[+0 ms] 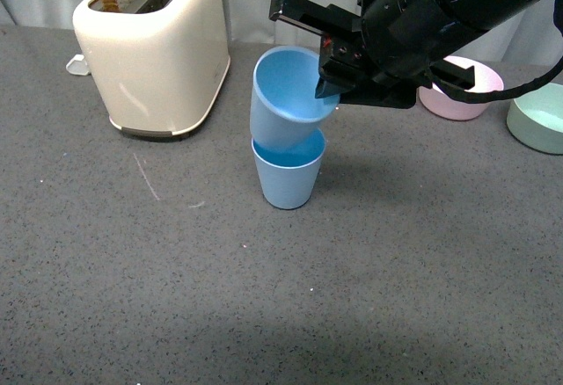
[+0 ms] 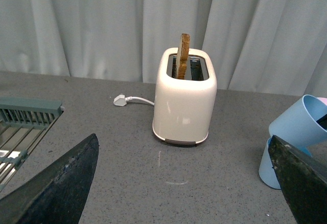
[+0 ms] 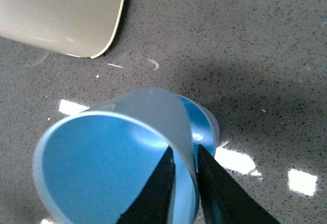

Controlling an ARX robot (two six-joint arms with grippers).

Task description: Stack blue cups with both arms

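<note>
The right jaws pinch the rim wall of the upper blue cup [image 1: 286,95], holding it tilted so its base enters the lower blue cup [image 1: 288,174], upright mid-bench [image 1: 176,271]. The left jaws stand wide, empty. Count: two cups, one toaster [image 1: 154,51] far left, one pink bowl [image 1: 462,95] and one green bowl [image 1: 538,119] far right

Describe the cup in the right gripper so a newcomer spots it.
Find the cream toaster at back left; just right of it stands a light-blue lower cup. The one wanted is the upper cup nested in it, same colour but tilted, its rim pinched by the right gripper.
</note>
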